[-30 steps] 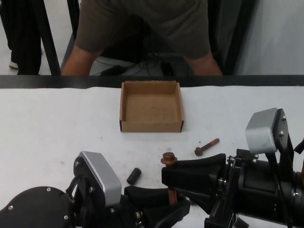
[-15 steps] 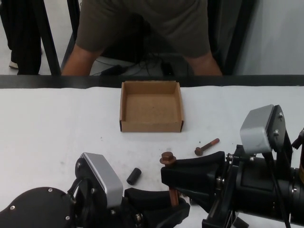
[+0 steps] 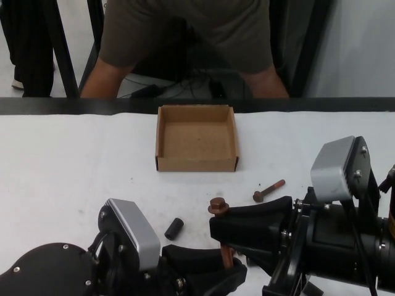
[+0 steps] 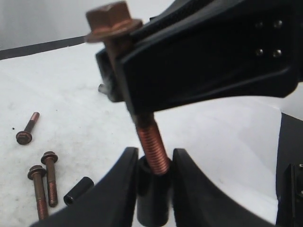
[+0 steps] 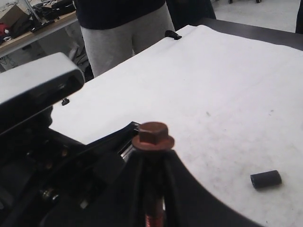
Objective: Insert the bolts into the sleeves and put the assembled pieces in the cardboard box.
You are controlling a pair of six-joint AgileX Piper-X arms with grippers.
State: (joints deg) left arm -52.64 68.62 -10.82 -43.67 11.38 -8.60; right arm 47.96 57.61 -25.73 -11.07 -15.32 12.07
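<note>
The right fingers [image 5: 130, 189] are clamped on a bolt [image 5: 153, 136], held upright with its head on top; its threaded tip sits in the mouth of a black sleeve [image 4: 152, 203], which the left fingers [image 4: 118, 189] pinch from both sides, above the near edge of the tabletop [image 3: 74, 160]; the cardboard box [image 3: 196, 163] stands farther back, well apart; a spare sleeve [image 3: 174, 229] and a loose bolt [image 3: 268, 190] lie between.
</note>
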